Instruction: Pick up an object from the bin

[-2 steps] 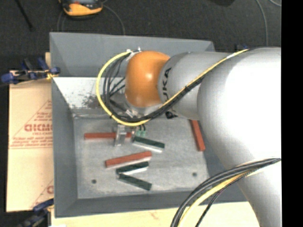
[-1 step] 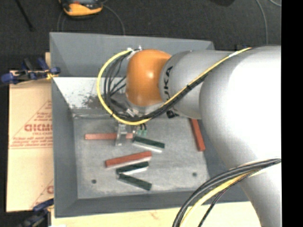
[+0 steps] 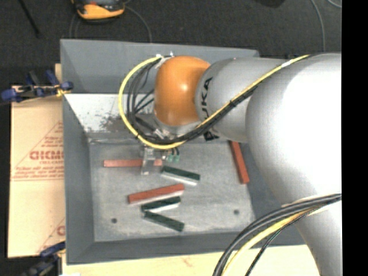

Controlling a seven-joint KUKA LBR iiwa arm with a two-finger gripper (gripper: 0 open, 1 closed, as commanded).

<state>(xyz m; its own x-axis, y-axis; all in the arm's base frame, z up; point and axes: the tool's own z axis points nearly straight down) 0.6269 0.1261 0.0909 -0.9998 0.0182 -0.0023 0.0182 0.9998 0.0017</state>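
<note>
Silver arm (image 3: pixel 287 114) looms nearest, orange cover (image 3: pixel 178 91) masking the end effector (image 3: pixel 152 164); open or clenched, I cannot tell. It sits over a red-brown stick (image 3: pixel 121 163) left of the bin's (image 3: pixel 77 171) centre. Two more red-brown sticks (image 3: pixel 155 193), roughly three green sticks (image 3: pixel 181 175) nearby.

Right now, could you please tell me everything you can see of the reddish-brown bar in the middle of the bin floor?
The reddish-brown bar is a long, thin stick, matte like painted wood or plastic. It lies flat on the grey bin floor, slanting slightly, its right end farther up the view. A dark green stick lies along its near side, apparently touching. The gripper is apart from it.
</note>
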